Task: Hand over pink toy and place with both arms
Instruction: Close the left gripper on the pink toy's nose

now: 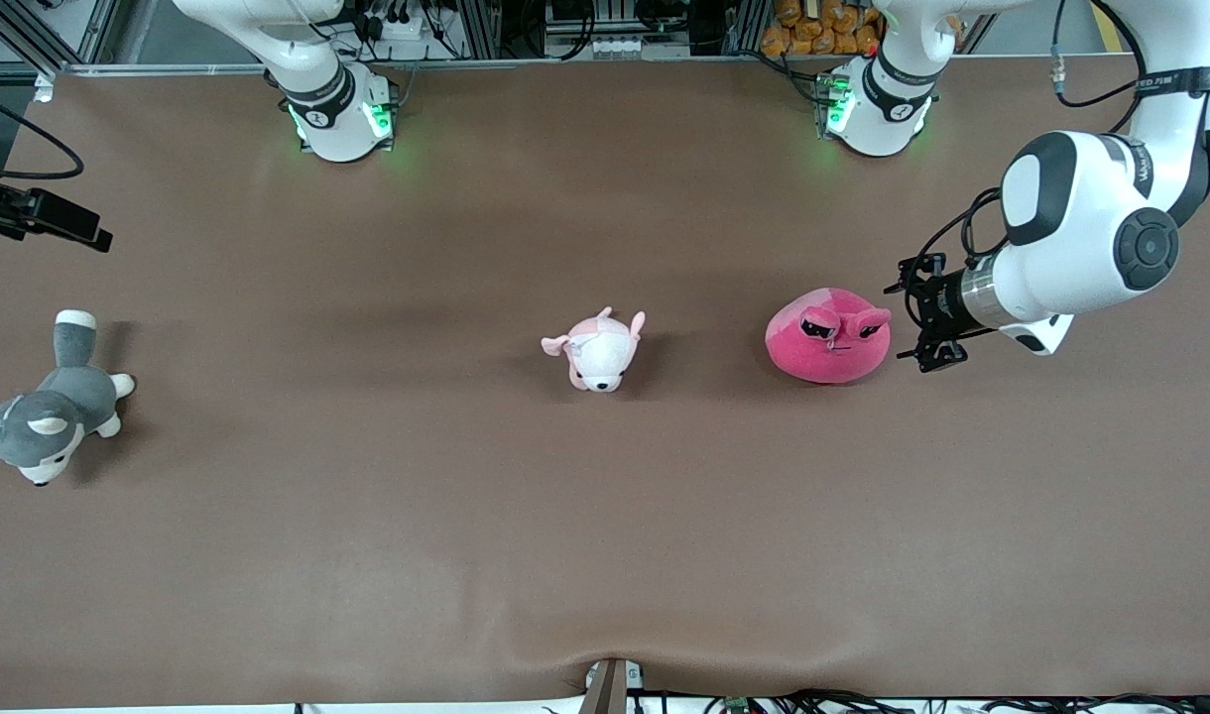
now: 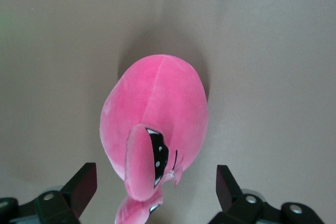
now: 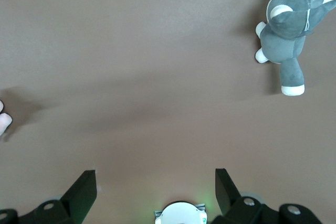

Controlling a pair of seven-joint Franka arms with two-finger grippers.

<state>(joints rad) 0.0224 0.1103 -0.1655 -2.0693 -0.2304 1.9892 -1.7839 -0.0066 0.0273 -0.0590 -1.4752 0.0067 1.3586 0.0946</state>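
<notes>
The pink toy (image 1: 828, 335), a round hot-pink plush with small ears and dark eyes, rests on the brown table toward the left arm's end. My left gripper (image 1: 912, 319) hangs over the table right beside the toy's eared side and is open. In the left wrist view the pink toy (image 2: 155, 121) fills the middle. My left gripper (image 2: 156, 177) has a black finger on each side of the toy's ears, and neither finger touches the plush. My right gripper (image 3: 156, 179) is open with nothing in it, high over the table near its own base (image 3: 180, 214). It shows at the left edge of the front view.
A pale pink-and-white plush animal (image 1: 597, 349) lies mid-table. A grey-and-white plush dog (image 1: 55, 402) lies at the right arm's end and also shows as the dog (image 3: 289, 30) in the right wrist view. My black right gripper (image 1: 40, 213) juts in above the dog.
</notes>
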